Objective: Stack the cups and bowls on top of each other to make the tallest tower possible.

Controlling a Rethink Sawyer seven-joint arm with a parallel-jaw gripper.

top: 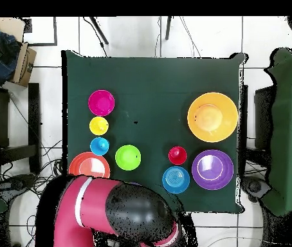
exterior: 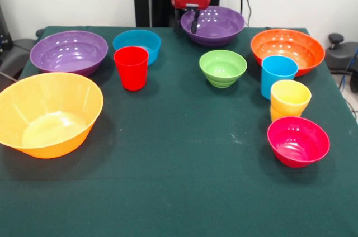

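— Where are you in the job?

— At the very start, I judge. Nothing is stacked yet, except perhaps the yellow cup (exterior: 290, 97), which seems to sit on something orange-yellow beneath it. My tool (exterior: 193, 24) hangs over the purple bowl (exterior: 213, 24) at the worktop's (exterior: 184, 159) far edge, its fingers just above or inside the rim. It is open; I see nothing in it.

— What does the next move call for?

— Probably a wide base first, so a grip on a bowl's rim and a carry to open cloth in the middle.

— Count the pieces.

— Seven bowls: this purple one, a second purple bowl (exterior: 69, 51) near the left far corner, the big yellow-orange bowl (exterior: 49, 114) on the left edge, the blue bowl (exterior: 137, 43), the green bowl (exterior: 222, 67) mid-worktop, the orange bowl (exterior: 288, 50) near the right far corner, and the pink bowl (exterior: 297, 141) on the right edge. Three cups: the red cup (exterior: 131, 67), the light blue cup (exterior: 278, 75) and the yellow.
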